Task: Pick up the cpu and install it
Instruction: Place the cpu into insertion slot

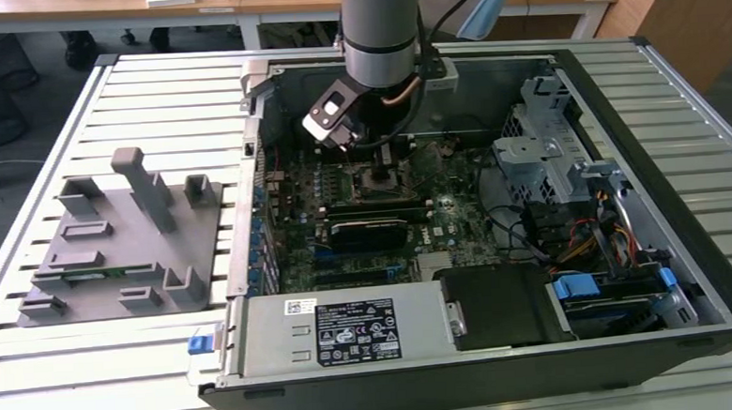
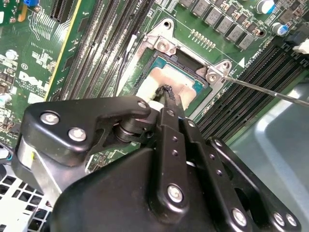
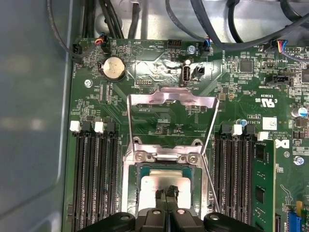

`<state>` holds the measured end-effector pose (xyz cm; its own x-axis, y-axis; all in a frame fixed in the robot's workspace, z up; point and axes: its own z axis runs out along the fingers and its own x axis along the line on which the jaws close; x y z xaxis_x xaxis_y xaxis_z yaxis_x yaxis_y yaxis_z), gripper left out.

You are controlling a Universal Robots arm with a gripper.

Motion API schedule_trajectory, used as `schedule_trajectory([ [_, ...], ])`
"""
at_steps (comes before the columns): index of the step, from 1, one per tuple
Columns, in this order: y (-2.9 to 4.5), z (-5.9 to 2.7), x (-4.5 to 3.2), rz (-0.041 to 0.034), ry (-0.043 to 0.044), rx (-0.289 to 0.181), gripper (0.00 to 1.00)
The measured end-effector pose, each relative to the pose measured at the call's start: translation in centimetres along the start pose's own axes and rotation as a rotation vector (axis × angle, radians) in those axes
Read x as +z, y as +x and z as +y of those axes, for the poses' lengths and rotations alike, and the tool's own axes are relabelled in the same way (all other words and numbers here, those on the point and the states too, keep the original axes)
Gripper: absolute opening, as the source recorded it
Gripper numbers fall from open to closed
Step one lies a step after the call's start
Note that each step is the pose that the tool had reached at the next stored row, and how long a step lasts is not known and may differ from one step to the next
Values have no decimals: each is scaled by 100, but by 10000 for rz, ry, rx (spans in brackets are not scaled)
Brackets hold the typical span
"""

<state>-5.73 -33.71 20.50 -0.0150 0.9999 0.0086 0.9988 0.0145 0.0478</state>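
The cpu (image 3: 150, 183), a silver square lid with a thin green edge, lies flat in the motherboard socket (image 3: 129, 186); in the second wrist view the cpu (image 2: 186, 84) shows the same way. My gripper (image 3: 167, 192) hangs right over it with both black fingers pressed together, tips at or just above the lid, nothing between them. In the second wrist view the gripper (image 2: 166, 92) tips meet over the lid's near part. The exterior view has the gripper (image 1: 383, 162) down inside the open computer case (image 1: 663, 133), above the socket (image 1: 382, 181).
The socket's metal load plate (image 3: 169, 104) stands flipped open beyond the cpu, its thin lever (image 2: 270, 91) sticking out sideways. Memory slots (image 3: 94, 179) flank the socket. A grey fixture tray (image 1: 117, 246) lies at the exterior view's left. A power supply (image 1: 347, 328) and drive cage (image 1: 551, 148) crowd the case.
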Motion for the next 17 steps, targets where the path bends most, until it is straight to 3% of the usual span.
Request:
schedule_trajectory([
  [17, 1, 4, -60, -10, 31, 132, 11],
])
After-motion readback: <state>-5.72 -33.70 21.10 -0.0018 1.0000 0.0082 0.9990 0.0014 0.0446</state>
